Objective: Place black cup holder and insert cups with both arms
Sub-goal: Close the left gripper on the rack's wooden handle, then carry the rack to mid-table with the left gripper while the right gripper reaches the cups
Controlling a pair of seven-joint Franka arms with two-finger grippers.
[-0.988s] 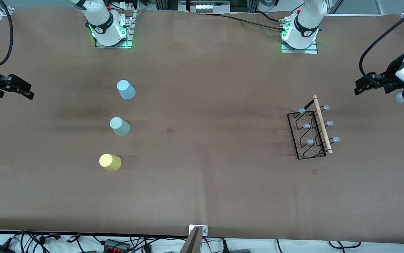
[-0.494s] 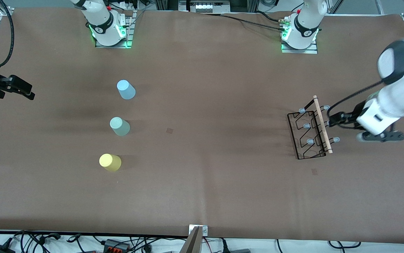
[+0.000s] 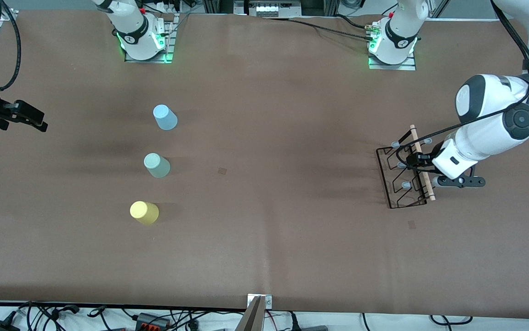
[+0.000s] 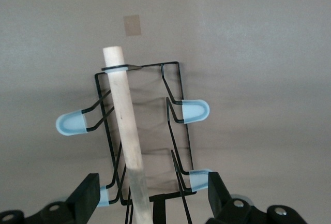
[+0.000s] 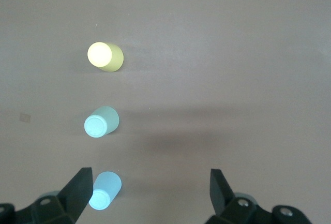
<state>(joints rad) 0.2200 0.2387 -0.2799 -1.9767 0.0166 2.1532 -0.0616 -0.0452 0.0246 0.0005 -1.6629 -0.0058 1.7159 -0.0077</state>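
Three cups, blue point(image 3: 165, 117), green point(image 3: 156, 166) and yellow point(image 3: 144, 213), stand upside down in a row toward the right arm's end of the tabletop point(image 3: 264, 248), well apart from the holder point(image 3: 404, 177), which sits at the left arm's end. The left gripper point(image 3: 415, 159) is right over the holder's wooden rod point(image 3: 423, 163), fingers spread wide with the rod between them, not clamped on anything yet. My worry: the rod runs off-centre and at a slant between the fingers point(image 4: 89, 193), so closing now could catch a wire or a light-blue-capped peg point(image 4: 195, 109) along with it, or the light rack could tip or skid once nudged. The right gripper point(image 3: 34, 120) hangs open over the tabletop's edge at its own end, just waiting. The front view gives you the whole layout but the gripper hides the grasp spot; the left wrist view shows exactly how the rod sits between the fingers. The right wrist view only gets the cups from above.
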